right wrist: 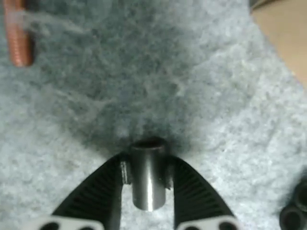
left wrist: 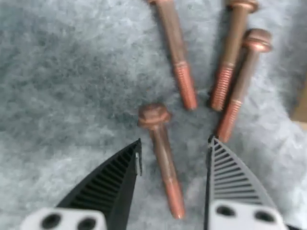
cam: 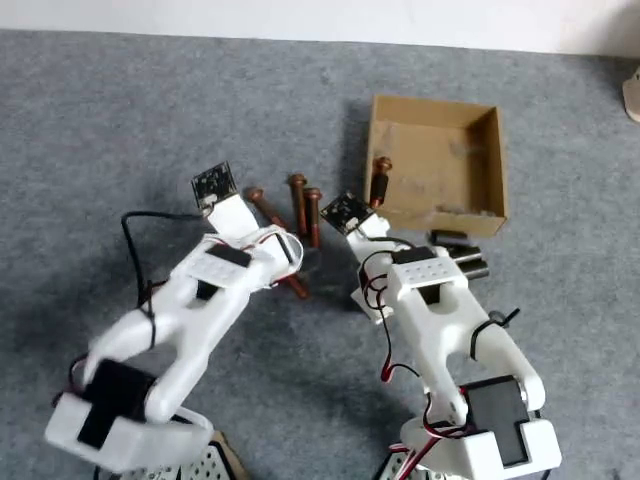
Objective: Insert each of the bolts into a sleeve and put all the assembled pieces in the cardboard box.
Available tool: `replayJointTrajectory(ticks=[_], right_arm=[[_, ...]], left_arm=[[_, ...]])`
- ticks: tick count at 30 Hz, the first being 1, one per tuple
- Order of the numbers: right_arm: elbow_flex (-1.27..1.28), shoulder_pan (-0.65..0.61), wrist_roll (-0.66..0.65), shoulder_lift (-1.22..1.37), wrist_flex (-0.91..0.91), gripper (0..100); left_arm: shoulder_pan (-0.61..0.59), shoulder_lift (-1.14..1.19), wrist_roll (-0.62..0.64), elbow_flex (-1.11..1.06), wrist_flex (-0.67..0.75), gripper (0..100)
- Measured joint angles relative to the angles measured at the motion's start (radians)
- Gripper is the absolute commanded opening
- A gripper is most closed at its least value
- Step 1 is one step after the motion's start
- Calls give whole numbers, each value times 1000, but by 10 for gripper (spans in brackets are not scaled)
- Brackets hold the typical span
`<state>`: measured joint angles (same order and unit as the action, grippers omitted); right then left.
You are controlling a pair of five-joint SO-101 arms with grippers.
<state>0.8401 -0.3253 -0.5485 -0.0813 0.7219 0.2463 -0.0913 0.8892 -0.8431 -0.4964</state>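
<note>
The small circuit boards [cam: 215,183] on the two wrists are carrying marks too small to read.

The left gripper [left wrist: 175,140] is hanging with its jaws released, straddling a copper-coloured flange bolt [left wrist: 163,158] without touching it. That bolt is lying flat on the grey carpet [cam: 120,120], its long axis running along the gap between the fingers. Its hex head is pointing away from the wrist and its threaded tip back toward it. Just past it, three more bolts [cam: 299,203] are lying near one another. Their heads are pointing toward the far edge of the table and their threads toward the arms; two are running nearly parallel and the third is slanting.

The right gripper [right wrist: 147,163] is clenching a dark steel sleeve [right wrist: 148,175]. The sleeve's long axis is lying in line with the fingers and its open bore is facing away from the wrist, low over the carpet.

The cardboard box [cam: 490,165] is sitting open on the far right side of the table. An assembled piece [cam: 380,180] is resting at its left wall, bolt head pointing away from the arms. Three spare sleeves [cam: 452,238] are lying on the carpet just beside the box's near wall. A white strip [cam: 300,15] is running along beyond the carpet's far edge.
</note>
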Motion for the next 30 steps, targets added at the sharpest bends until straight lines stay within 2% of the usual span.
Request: replayJointTrajectory(ticks=[8,10,13,16,21,27,30], right_arm=[[0,0,0,0,0,6],[0,0,0,0,0,6],[0,0,0,0,0,6],[0,0,0,0,0,6],[0,0,0,0,0,6],[9,0,0,-9,-6,6],[84,0,0,-60,-75,6]], left_arm=[[-35,64,14,35,8,206],[-58,64,31,35,11,158],[-75,64,40,35,11,7],[-78,64,40,35,12,34],[-86,64,40,38,12,5],[-86,64,-106,38,12,4],[-86,43,-155,38,12,4]])
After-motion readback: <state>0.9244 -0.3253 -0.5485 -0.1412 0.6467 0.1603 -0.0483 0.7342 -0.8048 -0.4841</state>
